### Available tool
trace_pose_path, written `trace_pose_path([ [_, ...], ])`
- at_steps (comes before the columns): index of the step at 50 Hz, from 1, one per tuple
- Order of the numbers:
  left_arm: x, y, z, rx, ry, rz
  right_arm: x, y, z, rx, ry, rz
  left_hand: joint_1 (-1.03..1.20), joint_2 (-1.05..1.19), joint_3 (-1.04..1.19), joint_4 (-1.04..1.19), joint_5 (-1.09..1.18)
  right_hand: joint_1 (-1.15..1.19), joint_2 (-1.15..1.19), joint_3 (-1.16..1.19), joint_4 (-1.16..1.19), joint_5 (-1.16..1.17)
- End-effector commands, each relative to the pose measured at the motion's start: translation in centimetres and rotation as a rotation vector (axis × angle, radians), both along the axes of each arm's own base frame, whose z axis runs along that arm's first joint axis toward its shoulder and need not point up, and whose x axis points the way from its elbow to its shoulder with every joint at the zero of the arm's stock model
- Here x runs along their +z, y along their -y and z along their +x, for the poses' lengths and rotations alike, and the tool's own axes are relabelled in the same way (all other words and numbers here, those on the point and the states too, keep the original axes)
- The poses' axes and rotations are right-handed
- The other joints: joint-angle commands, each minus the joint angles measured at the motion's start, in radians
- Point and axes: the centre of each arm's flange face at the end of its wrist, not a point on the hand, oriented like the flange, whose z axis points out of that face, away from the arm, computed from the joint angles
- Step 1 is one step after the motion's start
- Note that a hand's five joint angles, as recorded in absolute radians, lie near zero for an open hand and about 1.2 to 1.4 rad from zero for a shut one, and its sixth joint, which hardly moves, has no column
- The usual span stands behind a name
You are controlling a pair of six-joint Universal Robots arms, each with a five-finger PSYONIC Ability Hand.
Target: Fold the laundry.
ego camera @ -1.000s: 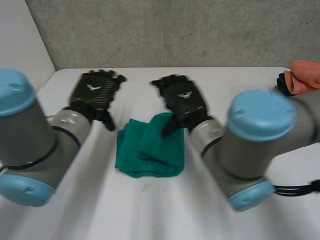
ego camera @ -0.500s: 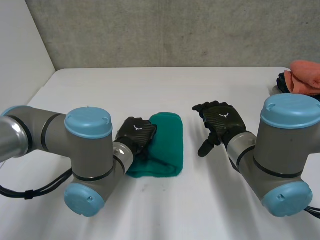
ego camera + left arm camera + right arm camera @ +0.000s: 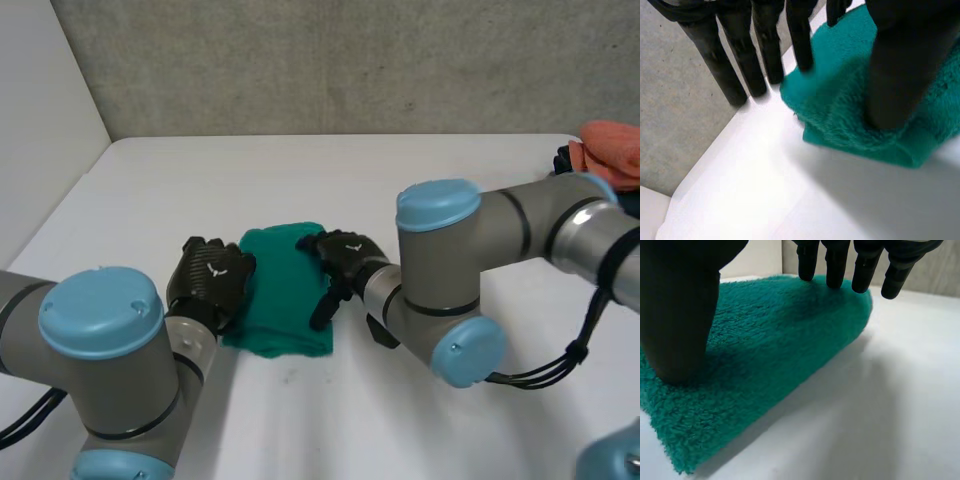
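Note:
A green towel, folded into a small thick rectangle, lies on the white table near the front middle. My left hand moves just above its left edge, half open. In the left wrist view its thumb is over the towel and its straight fingers reach the far corner. My right hand lies on the towel's right edge, open. Seen from the right wrist, its thumb presses into the towel, with straight fingers over the far end.
An orange-pink cloth lies on a dark thing at the table's back right edge. A grey wall runs behind the table. Bare white tabletop lies around the towel.
Both hands came from the far side of the towel to its two sides. The left hand partly closed. The towel now looks narrower and tidier.

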Motion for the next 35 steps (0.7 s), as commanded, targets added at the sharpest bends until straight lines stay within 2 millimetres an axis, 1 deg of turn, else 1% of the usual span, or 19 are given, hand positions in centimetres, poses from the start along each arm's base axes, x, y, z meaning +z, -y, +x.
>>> trace_pose_path([
  [1, 1.1, 1.1, 0.2, 0.019, -0.027, -0.032, -1.4, 0.4, 0.2, -0.008, -0.013, 0.008, -0.385, -0.462, -0.468, -0.483, -0.482, -0.053, -0.04, -0.04, -0.043, -0.048],
  [2, 1.6, 1.7, 0.3, 0.03, -0.038, -0.047, -1.4, 0.4, 0.2, -0.008, -0.013, 0.008, -0.385, -0.462, -0.468, -0.483, -0.482, -0.053, -0.04, -0.04, -0.043, -0.048],
  [3, 2.8, 2.8, 0.8, 0.056, -0.058, -0.079, -1.4, 0.5, 0.2, -0.01, -0.012, 0.006, -0.385, -0.462, -0.468, -0.483, -0.482, -0.053, -0.04, -0.04, -0.043, -0.048],
  [5, 3.9, 3.7, 1.1, 0.071, -0.079, -0.109, -1.1, 0.4, 0.2, -0.009, -0.012, 0.003, -0.384, -0.461, -0.468, -0.482, -0.481, -0.053, -0.04, -0.04, -0.043, -0.048],
  [6, 4.5, 4.1, 1.1, 0.071, -0.094, -0.124, -1.0, 0.4, 0.1, -0.011, -0.01, 0.0, -0.381, -0.458, -0.465, -0.479, -0.478, -0.053, -0.04, -0.04, -0.043, -0.048],
  [7, 5.3, 4.5, 0.7, 0.047, -0.124, -0.142, -0.7, 0.4, 0.1, -0.012, -0.007, -0.003, -0.378, -0.455, -0.462, -0.476, -0.475, -0.053, -0.04, -0.04, -0.043, -0.048],
  [8, 5.6, 4.7, 0.4, 0.034, -0.143, -0.147, -0.4, 0.4, 0.0, -0.011, -0.004, -0.007, -0.378, -0.455, -0.462, -0.476, -0.475, -0.053, -0.04, -0.04, -0.043, -0.048],
  [9, 6.0, 4.9, 0.2, 0.021, -0.165, -0.151, 0.5, 0.4, 0.0, -0.012, 0.009, -0.023, -0.378, -0.455, -0.462, -0.476, -0.475, -0.053, -0.04, -0.04, -0.043, -0.048],
  [11, 6.7, 5.2, -0.4, -0.024, -0.219, -0.127, 1.3, 0.2, -0.1, -0.011, 0.019, -0.035, -0.366, -0.444, -0.45, -0.465, -0.464, -0.053, -0.04, -0.04, -0.043, -0.048],
  [14, 6.9, 5.3, -0.9, -0.064, -0.252, -0.066, 2.5, 0.2, -0.2, -0.014, 0.034, -0.054, -0.366, -0.444, -0.45, -0.465, -0.464, -0.053, -0.04, -0.04, -0.043, -0.048],
  [17, 5.5, 5.6, -1.5, -0.101, -0.264, 0.067, 3.3, 0.3, -0.3, -0.024, 0.044, -0.072, -0.366, -0.444, -0.45, -0.465, -0.464, -0.053, -0.04, -0.04, -0.043, -0.048],
  [18, 5.1, 5.6, -1.7, -0.103, -0.264, 0.101, 3.2, 0.3, -0.3, -0.027, 0.042, -0.072, -0.366, -0.444, -0.45, -0.465, -0.464, -0.053, -0.04, -0.04, -0.043, -0.048],
  [20, 3.5, 5.8, -1.8, -0.093, -0.254, 0.203, 3.1, 0.4, -0.2, -0.025, 0.042, -0.074, -0.366, -0.444, -0.45, -0.465, -0.464, -0.053, -0.04, -0.04, -0.043, -0.048],
  [22, 2.4, 5.8, -1.5, -0.076, -0.234, 0.256, 2.9, 0.5, 0.1, -0.02, 0.04, -0.07, -0.369, -0.447, -0.453, -0.467, -0.467, -0.053, -0.04, -0.04, -0.043, -0.048],
  [23, 1.5, 5.7, -1.3, -0.064, -0.215, 0.3, 2.5, 0.5, 0.1, -0.02, 0.033, -0.062, -0.369, -0.447, -0.453, -0.467, -0.467, -0.053, -0.04, -0.04, -0.043, -0.048],
  [24, 0.9, 5.7, -1.1, -0.057, -0.204, 0.32, 1.4, 0.6, 0.1, -0.019, 0.012, -0.04, -0.366, -0.444, -0.45, -0.465, -0.464, -0.053, -0.04, -0.04, -0.043, -0.048],
  [28, -0.4, 5.6, -0.5, -0.033, -0.18, 0.358, -0.5, 0.4, 0.1, -0.006, -0.05, -0.008, -0.363, -0.441, -0.447, -0.462, -0.461, -0.053, -0.04, -0.04, -0.043, -0.048],
  [32, -1.4, 5.8, 0.0, -0.005, -0.167, 0.369, -1.7, 0.4, 0.0, 0.005, -0.101, -0.016, -0.361, -0.438, -0.444, -0.459, -0.458, -0.053, -0.04, -0.04, -0.043, -0.048],
  [35, -1.5, 6.0, 0.2, 0.026, -0.16, 0.352, -1.8, 0.5, 0.0, 0.003, -0.125, -0.038, -0.358, -0.435, -0.441, -0.456, -0.455, -0.053, -0.04, -0.04, -0.043, -0.048],
])
